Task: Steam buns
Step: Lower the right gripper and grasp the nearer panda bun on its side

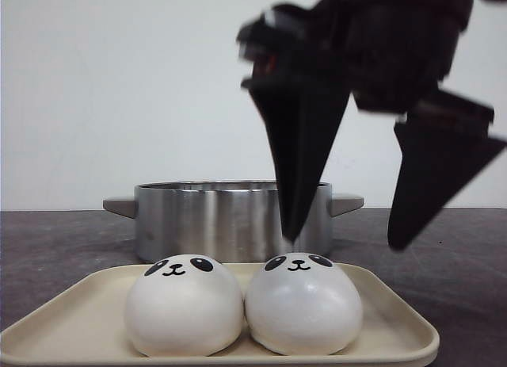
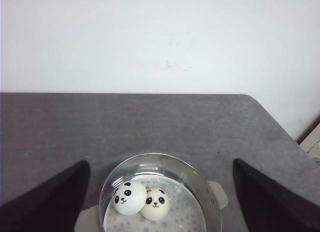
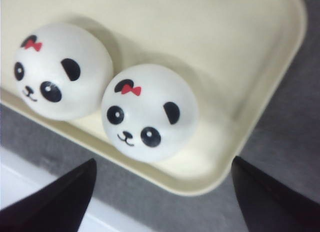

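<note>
Basically a dark grey matte table (image 1: pixel 63 240) against a plain white wall (image 1: pixel 119 89). Buns counted four: two panda buns in the steel pot (image 1: pixel 214 220), touching each other (image 2: pixel 129 197) (image 2: pixel 155 204), and two on the cream tray (image 1: pixel 71 323) in front of the pot, left one (image 1: pixel 183 305) touching right one (image 1: pixel 303 303). One pot, one tray. Left gripper (image 2: pixel 160 202) hung over the pot, fingers spread wide, nothing held. Right gripper (image 1: pixel 344 238) hovered above the tray's right bun, fingers (image 1: pixel 297 145) also spread, empty; its wrist view showed red bows on both tray buns.
</note>
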You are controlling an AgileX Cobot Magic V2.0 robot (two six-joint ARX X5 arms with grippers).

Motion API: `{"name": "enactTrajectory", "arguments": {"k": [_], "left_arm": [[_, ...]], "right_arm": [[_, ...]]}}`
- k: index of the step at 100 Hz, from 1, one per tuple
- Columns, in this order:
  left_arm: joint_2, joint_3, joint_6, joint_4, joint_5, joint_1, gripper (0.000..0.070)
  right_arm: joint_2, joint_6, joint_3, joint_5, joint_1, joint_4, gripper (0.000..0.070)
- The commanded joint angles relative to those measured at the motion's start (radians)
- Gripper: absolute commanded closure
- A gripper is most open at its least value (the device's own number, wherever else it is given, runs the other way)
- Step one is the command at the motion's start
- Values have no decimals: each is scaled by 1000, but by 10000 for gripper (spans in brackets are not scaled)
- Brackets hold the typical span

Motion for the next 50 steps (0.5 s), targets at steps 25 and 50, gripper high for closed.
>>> {"name": "enactTrajectory", "arguments": {"k": [25,50], "left_arm": [[23,19,11,-20,3,-6,149],[27,19,11,-21,3,-6,149]], "right_arm": [[24,54,-22,8,-24,125,219],[104,70,-22,-45,-43,156,249]]}}
